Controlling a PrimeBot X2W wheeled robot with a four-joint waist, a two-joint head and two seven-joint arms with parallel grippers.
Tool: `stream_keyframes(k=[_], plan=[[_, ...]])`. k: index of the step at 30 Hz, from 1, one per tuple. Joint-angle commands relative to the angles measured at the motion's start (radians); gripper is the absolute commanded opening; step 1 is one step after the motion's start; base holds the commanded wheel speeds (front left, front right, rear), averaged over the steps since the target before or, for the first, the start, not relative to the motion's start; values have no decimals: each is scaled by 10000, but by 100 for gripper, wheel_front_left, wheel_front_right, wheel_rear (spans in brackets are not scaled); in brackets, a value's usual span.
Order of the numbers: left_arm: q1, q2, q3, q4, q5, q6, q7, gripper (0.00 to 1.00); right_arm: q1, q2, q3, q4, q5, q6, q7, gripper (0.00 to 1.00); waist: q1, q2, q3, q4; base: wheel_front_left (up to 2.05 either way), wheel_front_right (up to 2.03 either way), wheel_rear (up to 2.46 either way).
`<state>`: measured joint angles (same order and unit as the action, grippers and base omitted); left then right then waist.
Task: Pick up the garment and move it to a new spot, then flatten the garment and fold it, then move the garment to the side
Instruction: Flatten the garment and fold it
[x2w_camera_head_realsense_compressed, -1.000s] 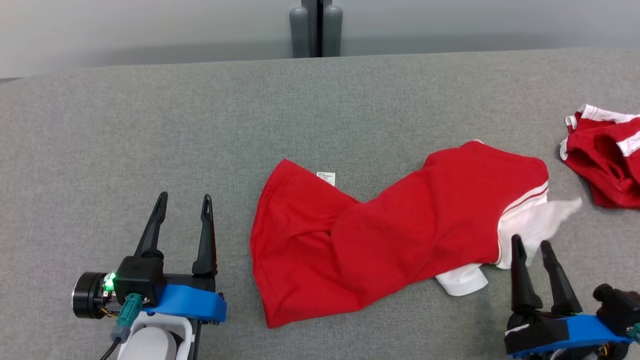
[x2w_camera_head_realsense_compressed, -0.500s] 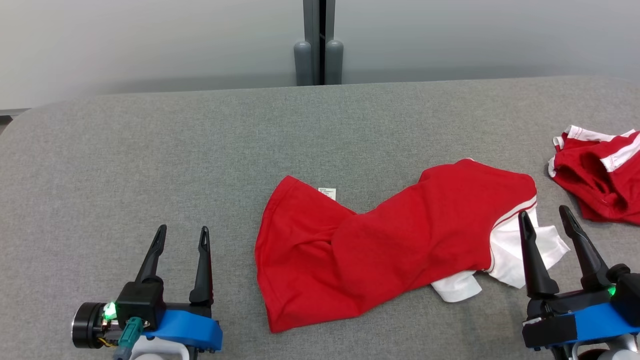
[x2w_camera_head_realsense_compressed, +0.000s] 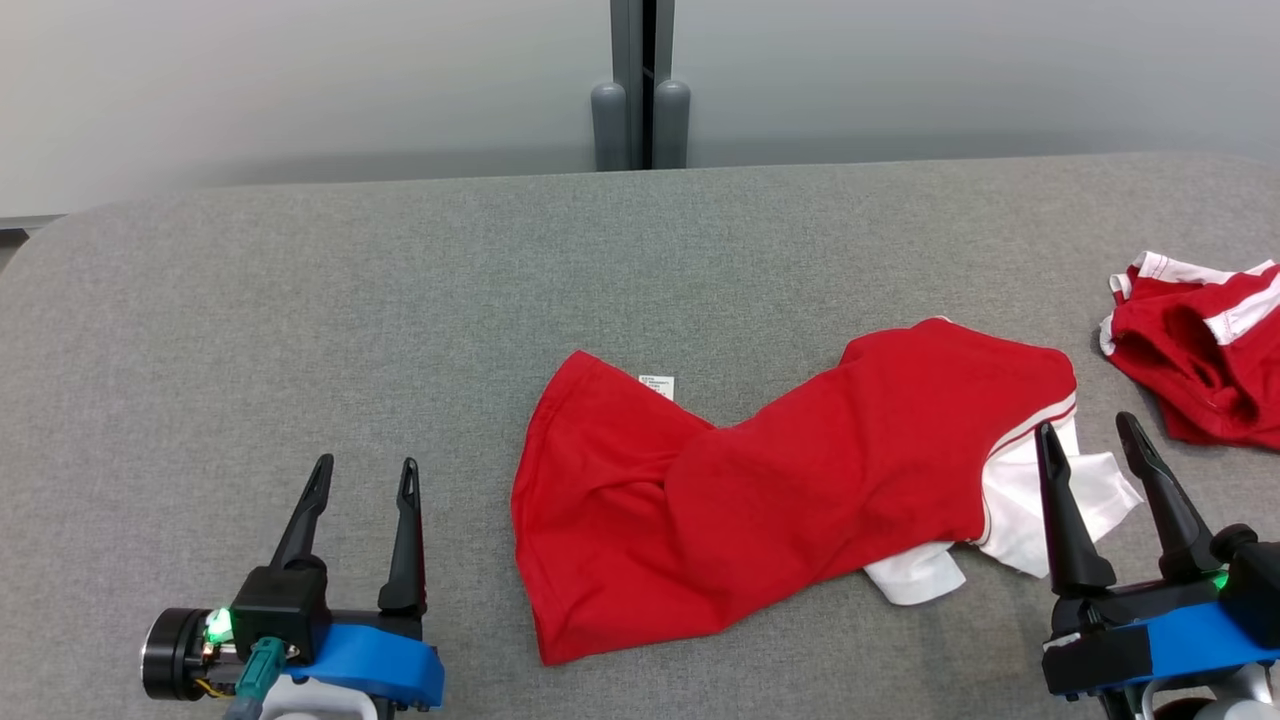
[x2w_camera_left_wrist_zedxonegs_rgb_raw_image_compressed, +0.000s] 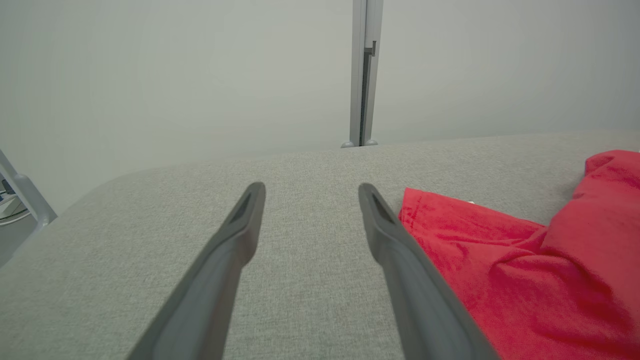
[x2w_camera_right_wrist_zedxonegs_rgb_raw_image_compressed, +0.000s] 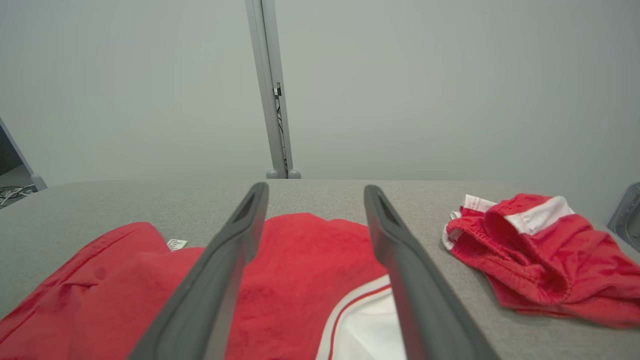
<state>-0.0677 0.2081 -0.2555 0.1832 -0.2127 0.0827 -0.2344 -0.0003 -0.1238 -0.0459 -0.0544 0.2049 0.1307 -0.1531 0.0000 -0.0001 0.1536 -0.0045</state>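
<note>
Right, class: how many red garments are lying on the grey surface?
2. The large red garment lies crumpled at the centre. The small red garment sits to its right, partly cut off in the head view.

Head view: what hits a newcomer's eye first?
The crumpled red shirt with white sleeves, sprawled across the middle of the grey table. Next, a smaller red-and-white garment bunched at the right edge. The left pincer and right pincer stand open at either end of the shirt.
</note>
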Motion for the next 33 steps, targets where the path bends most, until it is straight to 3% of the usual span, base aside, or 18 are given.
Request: stream_keyframes(k=[1,5,13,18,27,32,33], plan=[[-64,27,-36,-85,-28,46,21,100,-46,12,3,20,74,2,-2,100,0,1,1,-13,0,0,0],[-87,10,-238,-168,-64,-108,196,100,-60,33,14,87,90,2,-3,100,0,1,19,10,0,0,0],[663,-331,-1447,-207,-328,-958,1241,100,140,91,83,259,110,3,96,100,0,1,-116,142,0,0,0],[1206,-395,-1920,-98,-552,-1257,1727,100,156,124,121,395,175,3,128,100,0,1,-147,184,0,0,0],[1001,-563,-2243,791,-885,-1517,2130,100,38,79,-5,600,276,3,201,100,0,1,27,100,0,0,0],[456,-719,-2292,1450,-987,-1636,2030,100,1,25,-587,1031,394,3,167,100,0,1,331,-88,0,0,0],[363,-722,-2325,1608,-1035,-1687,2060,91,30,58,-738,1159,407,3,173,100,0,1,409,-135,0,0,0]])
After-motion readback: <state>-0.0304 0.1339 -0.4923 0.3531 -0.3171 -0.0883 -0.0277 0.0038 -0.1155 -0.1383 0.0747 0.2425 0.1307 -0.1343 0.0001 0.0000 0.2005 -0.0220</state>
